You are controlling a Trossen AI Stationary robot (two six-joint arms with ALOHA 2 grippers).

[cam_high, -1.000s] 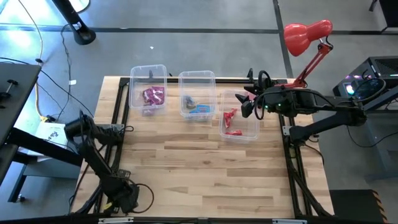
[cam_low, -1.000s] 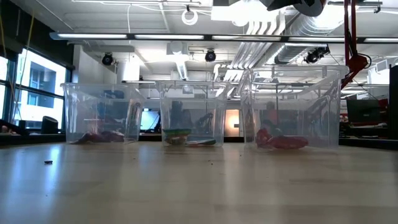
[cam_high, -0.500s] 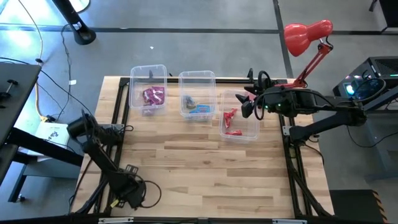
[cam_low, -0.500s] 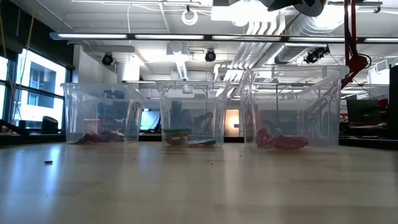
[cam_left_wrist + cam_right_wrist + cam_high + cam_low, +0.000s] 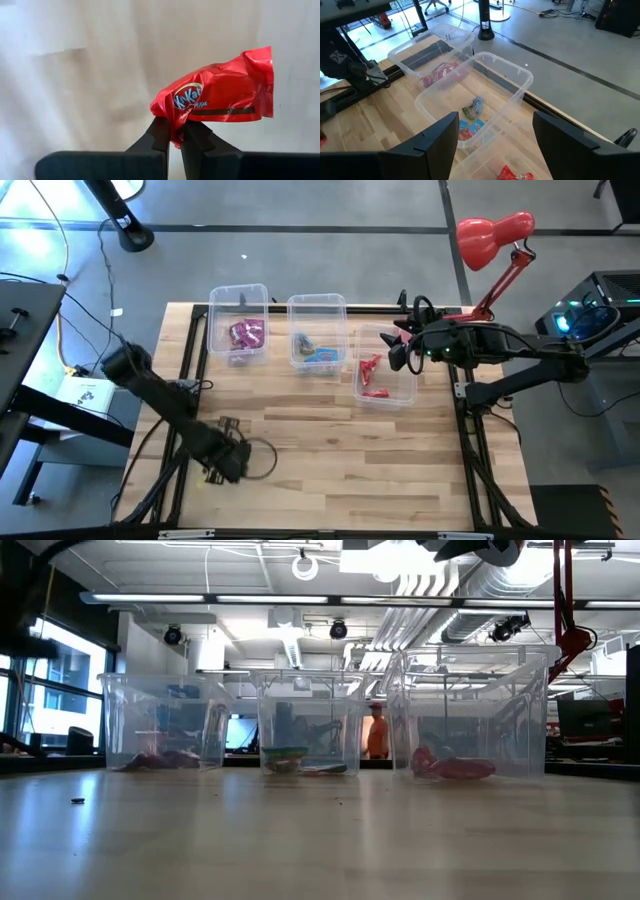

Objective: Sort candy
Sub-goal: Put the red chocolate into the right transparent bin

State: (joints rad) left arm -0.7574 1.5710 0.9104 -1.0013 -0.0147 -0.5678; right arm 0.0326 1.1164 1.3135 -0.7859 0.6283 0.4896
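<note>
My left gripper (image 5: 236, 460) is over the table's near left part, shut on a red KitKat candy (image 5: 220, 95). My right gripper (image 5: 396, 350) hovers open and empty over the right clear bin (image 5: 406, 395), which holds red candy (image 5: 372, 380). The middle bin (image 5: 317, 302) holds blue candy (image 5: 320, 356). The left bin (image 5: 238, 290) holds purple candy (image 5: 246, 333). In the right wrist view the left bin (image 5: 435, 50), the middle bin (image 5: 520, 80) and a red candy (image 5: 515, 175) show between my right gripper's spread fingers (image 5: 495, 145). My left gripper pinches the red candy by one crumpled end of its wrapper (image 5: 175, 131) between its two fingertips (image 5: 161, 134). The rest of the wrapper stands out beyond the fingertips, logo side toward the wrist camera, with blurred wood of the table behind it.
The three bins stand in a row along the table's far edge. A red desk lamp (image 5: 492, 235) stands at the far right corner, behind the right arm. Bare wood (image 5: 340, 470) lies between the bins and the near edge. A person (image 5: 377, 732) shows far off in the room.
My left gripper has moved from the table's near left corner toward the right and away from the near edge, the arm stretching out over the wood. My right gripper has stayed over the right bin. A person has come into the low view behind the bins.
</note>
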